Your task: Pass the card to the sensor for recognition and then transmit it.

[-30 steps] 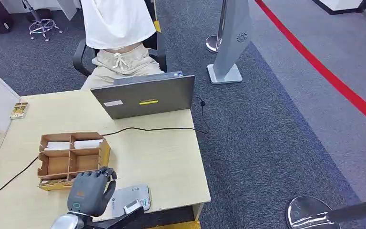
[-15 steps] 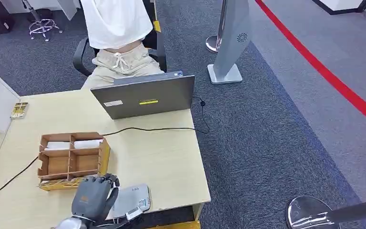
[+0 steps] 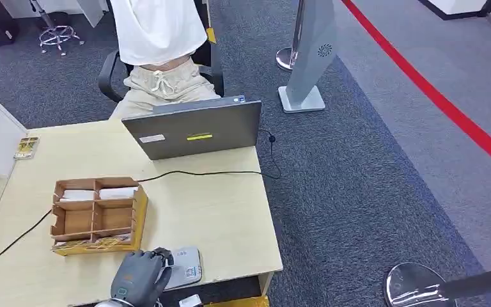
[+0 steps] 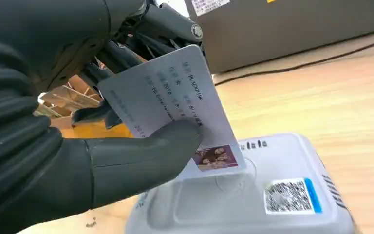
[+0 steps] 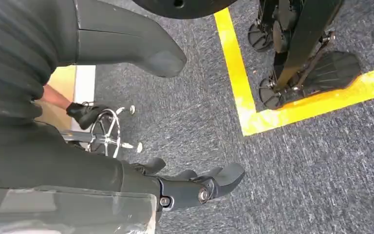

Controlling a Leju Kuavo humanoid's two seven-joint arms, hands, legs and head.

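Card (image 4: 175, 100): we see it pinched in the left hand, tilted, with its lower edge touching the top of the sensor; printed text runs along it and a small photo sits near the lower corner.
Left hand (image 4: 53, 141): we see the thick thumb pressing the card's face and the darker fingers behind it, so the hand is grasping the card; in the head view the hand (image 3: 139, 276) sits at the near edge of the table, over the sensor's left part.
Sensor (image 4: 253, 195): we see a pale grey, rounded pad lying flat on the table, with a QR label and a blue strip on its top; in the head view it (image 3: 185, 267) lies just beside the near table edge.
Right hand (image 5: 195, 187): we see it hanging over the carpet, fingers apart and holding nothing.
Table (image 3: 217, 211): we see a light wooden top.
Cardboard organizer (image 3: 96, 214): we see it near the sensor, farther back, with white items in its far compartments.
Laptop (image 3: 195, 131): we see it open at the far edge, its lid back facing us.
Cable (image 3: 198, 173): we see a black line crossing the table in front of the laptop.
Person (image 3: 160, 45): we see them seated on a chair behind the laptop.
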